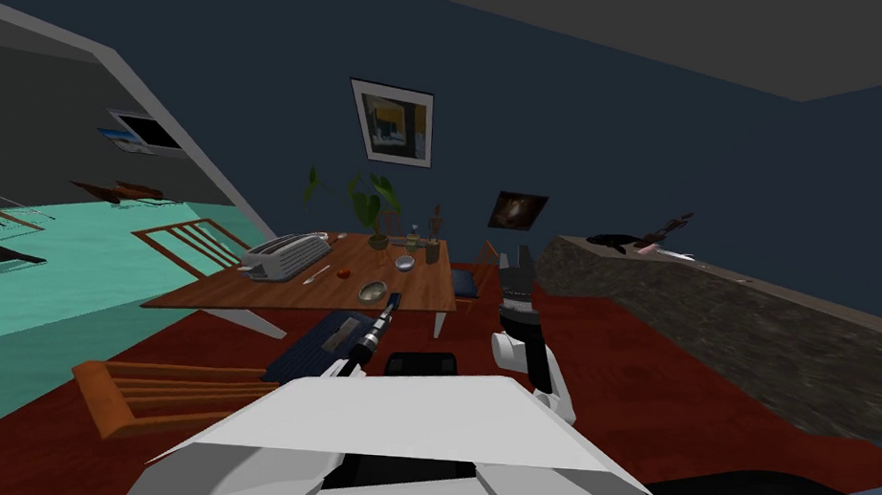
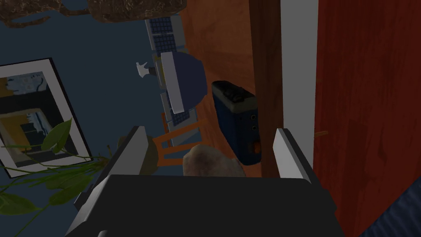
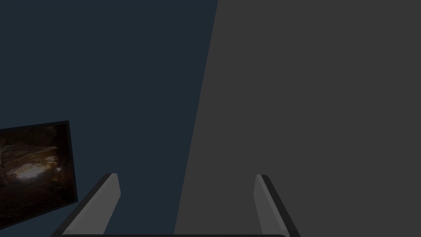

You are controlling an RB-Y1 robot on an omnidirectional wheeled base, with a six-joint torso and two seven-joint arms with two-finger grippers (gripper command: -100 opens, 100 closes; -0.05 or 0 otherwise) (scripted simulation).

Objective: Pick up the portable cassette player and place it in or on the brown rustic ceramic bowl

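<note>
Left gripper (image 2: 209, 131) wide open and empty, near the dark blue cassette player (image 2: 236, 123) standing by the wooden table's (image 2: 218, 37) edge (right gripper (image 3: 186, 177) open too, held up): may knock it off the side if reaching crooked.

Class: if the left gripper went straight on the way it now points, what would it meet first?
Probably the cassette player, close ahead of the left gripper's open fingers; the bowl lies beside it on the table. Depth is unclear: it might pass above the player.
</note>
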